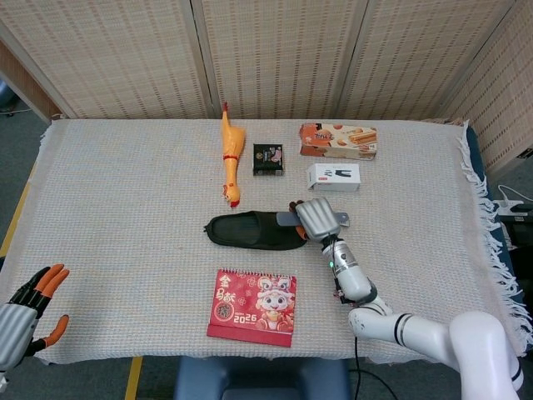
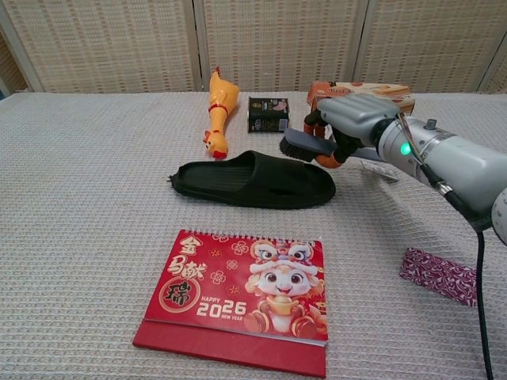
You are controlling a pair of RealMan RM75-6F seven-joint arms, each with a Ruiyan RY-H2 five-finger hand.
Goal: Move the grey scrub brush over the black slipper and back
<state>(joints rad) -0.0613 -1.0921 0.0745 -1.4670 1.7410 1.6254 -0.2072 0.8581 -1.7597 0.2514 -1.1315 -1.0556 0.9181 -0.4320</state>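
1. The red desk calendar (image 2: 242, 293) on the table (image 2: 79, 237) bears "2026" in large white figures, with "HAPPY" and "NEW YEAR" in small print beside them.
2. A gold roundel at the calendar's left holds Chinese characters, too stylised to read surely.
3. Print on the orange biscuit box (image 1: 338, 141), the white box (image 1: 333, 177) and the small dark packet (image 2: 268, 114) is too small to read.

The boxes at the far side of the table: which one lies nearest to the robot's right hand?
The white rectangular box, just beyond the right hand. The orange biscuit box lies behind it, and the small black box sits further left, beside the yellow rubber chicken.
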